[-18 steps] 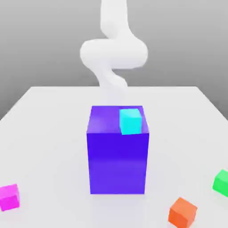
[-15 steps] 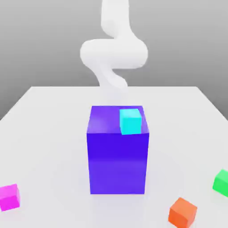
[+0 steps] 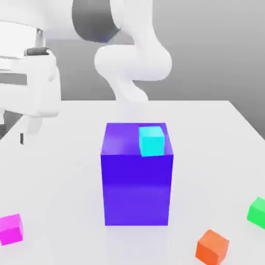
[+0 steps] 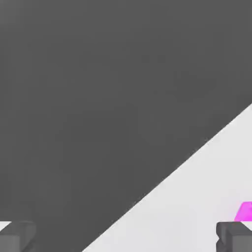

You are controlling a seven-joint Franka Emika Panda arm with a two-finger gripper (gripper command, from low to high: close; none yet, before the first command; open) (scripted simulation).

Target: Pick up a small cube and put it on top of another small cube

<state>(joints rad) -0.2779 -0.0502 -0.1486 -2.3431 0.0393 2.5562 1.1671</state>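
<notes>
The pink cube sits on the white table near its front edge, at the exterior view's left, and I have not reached it. My fingers are spread wide and grasp nothing: in the hand view one tip sits at each lower corner with bare table and dark floor between them, and a sliver of the pink cube peeks out just beside one tip. From that I judge my gripper is aimed close to the cube but not centred over it.

In the exterior view my hand hangs high at the left, well above the table and well apart from the cube. I take the open spread as readiness for a descent, since the cube is small and needs room on both sides.

Further out, a big blue block stands in the middle of the table with a small cyan cube resting on its top, toward the near right corner. The cyan cube looks to me like the likeliest landing spot, though it sits high. An orange cube and a green cube lie at the front right, well apart from the pink one.

I can read no brand, label or writing anywhere; every cube face is plain.
</notes>
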